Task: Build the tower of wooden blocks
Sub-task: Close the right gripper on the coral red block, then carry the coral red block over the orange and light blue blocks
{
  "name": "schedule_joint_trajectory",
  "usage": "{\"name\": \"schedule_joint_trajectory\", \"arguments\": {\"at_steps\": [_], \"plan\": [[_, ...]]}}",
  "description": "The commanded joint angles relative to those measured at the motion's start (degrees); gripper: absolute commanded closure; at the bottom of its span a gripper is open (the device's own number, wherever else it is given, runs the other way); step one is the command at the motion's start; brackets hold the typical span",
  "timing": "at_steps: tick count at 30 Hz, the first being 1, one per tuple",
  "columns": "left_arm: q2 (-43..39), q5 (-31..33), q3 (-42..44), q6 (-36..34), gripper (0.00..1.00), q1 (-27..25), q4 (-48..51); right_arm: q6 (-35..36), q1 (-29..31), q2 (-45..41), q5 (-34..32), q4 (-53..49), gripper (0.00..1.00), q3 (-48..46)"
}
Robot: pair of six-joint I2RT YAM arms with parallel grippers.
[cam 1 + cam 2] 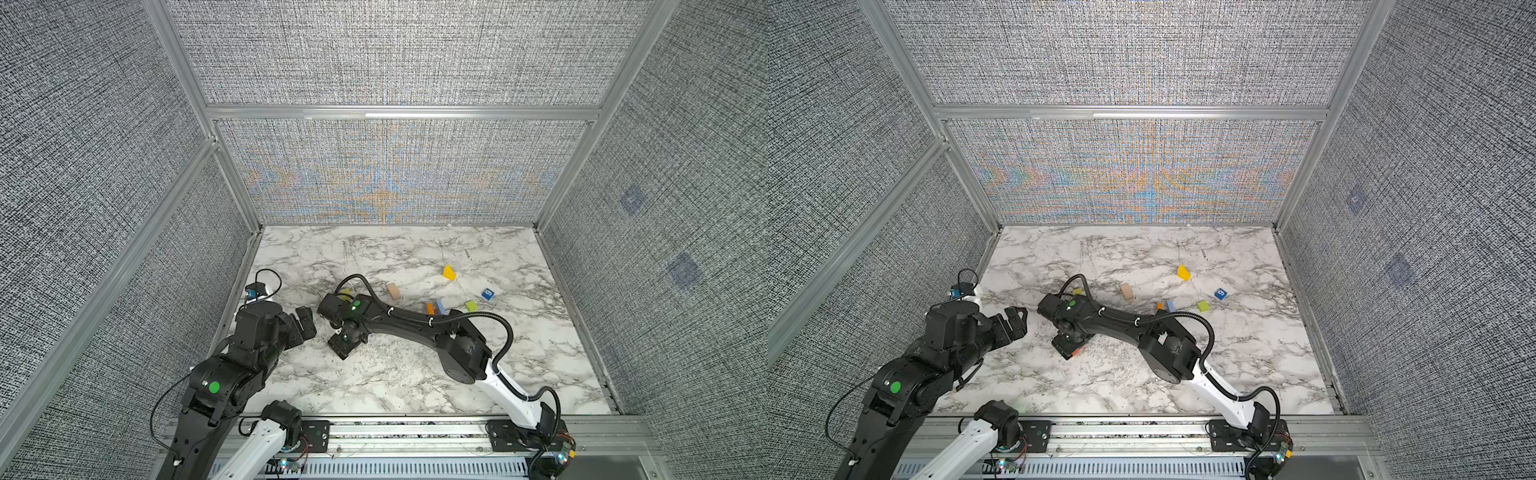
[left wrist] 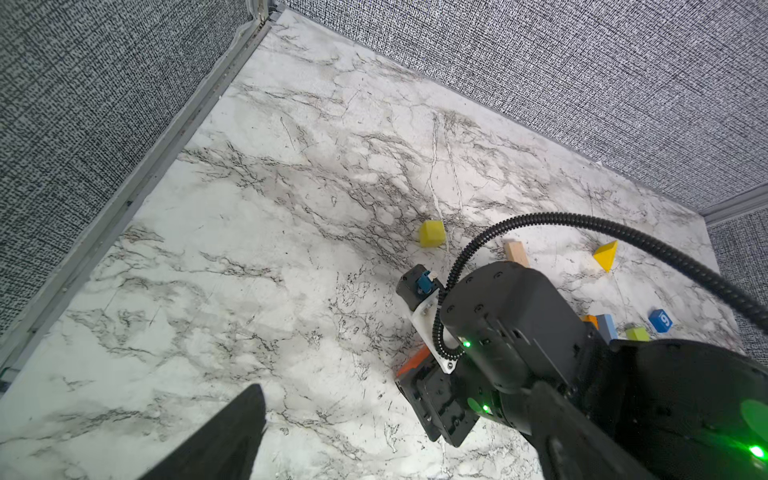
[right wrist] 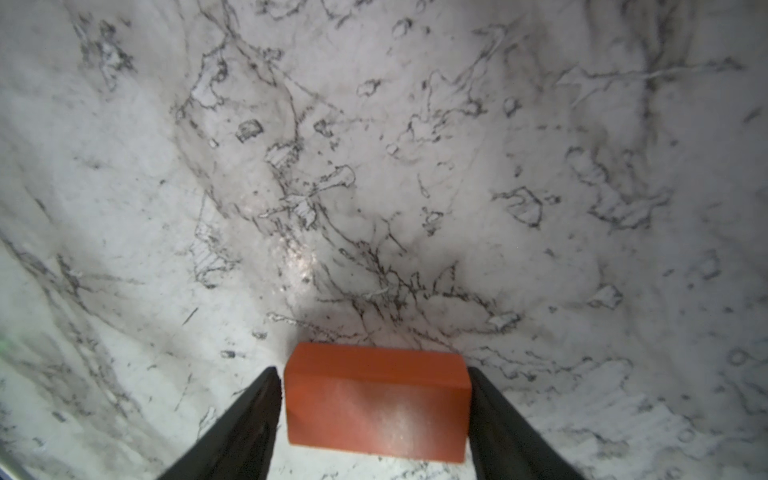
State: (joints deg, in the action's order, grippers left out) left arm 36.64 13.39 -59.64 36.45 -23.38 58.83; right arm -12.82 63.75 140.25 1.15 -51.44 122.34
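Pincer (image 3: pixel 372 374) astride orange block (image 3: pixel 376 407); "9" cube (image 1: pixel 488 294)

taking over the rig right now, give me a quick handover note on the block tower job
Left gripper: open, empty, at the left side of the table.
Right gripper: low over the table, fingers flanking an orange block; cannot tell whether it grips yet.
Loose on the table: yellow cube, bare wood block, yellow wedge, blue numbered cube, green cube, plus an orange bar and a light blue bar close together, partly behind the right arm.
Done: no tower visible.
Left: secure the orange block, choose a spot, stack everything.
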Motion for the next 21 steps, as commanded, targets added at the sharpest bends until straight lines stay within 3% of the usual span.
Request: {"name": "schedule_joint_trajectory", "arguments": {"at_steps": [1, 6, 13, 21], "plan": [[-0.3, 0.5, -0.1, -0.3, 0.01, 0.1, 1.2, 0.3, 0.3, 0.3, -1.4, -2.9, 0.27, 0.3], [-0.3, 0.3, -0.2, -0.1, 0.01, 0.1, 1.4, -0.2, 0.5, 0.1, -2.3, -3.2, 0.28, -0.1], [-0.1, 0.3, -1.4, -0.1, 0.01, 0.1, 2.0, -0.8, 0.6, -1.9, -2.6, -3.0, 0.44, -1.0], [0.0, 0.2, -3.3, 0.8, 0.01, 0.1, 3.0, -3.2, 0.2, -7.1, -6.8, -3.2, 0.45, -4.6]]}}
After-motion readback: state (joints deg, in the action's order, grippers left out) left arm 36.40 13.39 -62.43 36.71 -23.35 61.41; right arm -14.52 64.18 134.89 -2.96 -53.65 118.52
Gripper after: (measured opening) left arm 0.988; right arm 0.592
